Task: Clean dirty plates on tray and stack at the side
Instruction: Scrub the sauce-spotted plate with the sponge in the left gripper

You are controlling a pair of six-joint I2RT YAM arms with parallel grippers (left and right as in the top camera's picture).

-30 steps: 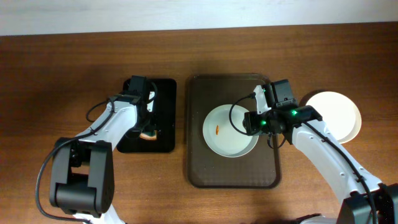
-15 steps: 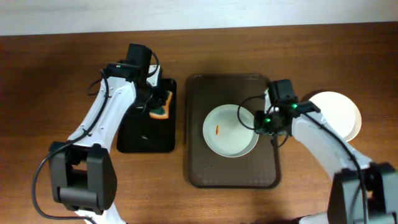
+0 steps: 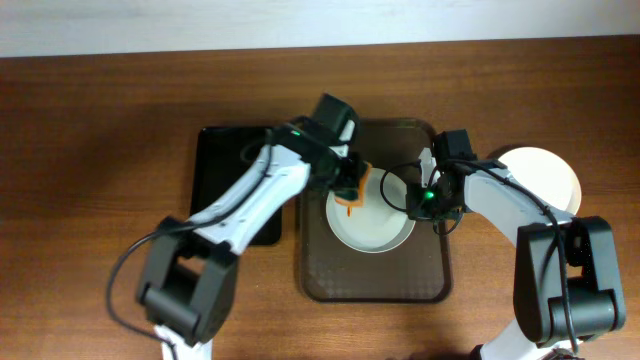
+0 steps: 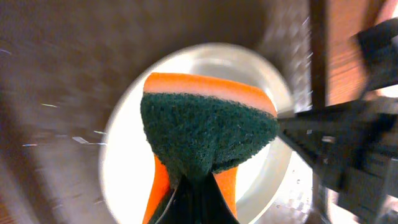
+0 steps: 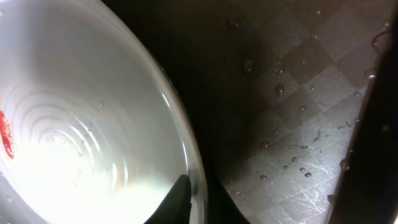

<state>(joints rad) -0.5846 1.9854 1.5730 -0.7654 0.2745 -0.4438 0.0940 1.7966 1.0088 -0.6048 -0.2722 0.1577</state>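
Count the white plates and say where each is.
2. One plate lies on the brown tray; the other plate sits on the table beside the tray's right edge. More could be stacked hidden under it.

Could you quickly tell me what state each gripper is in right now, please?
Left gripper: closed, holding the orange-and-green sponge.
Right gripper: closed on the rim of the white plate.

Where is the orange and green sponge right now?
Overhead, the sponge is near the middle, pinched by the left gripper above the upper-left edge of the plate on the tray.
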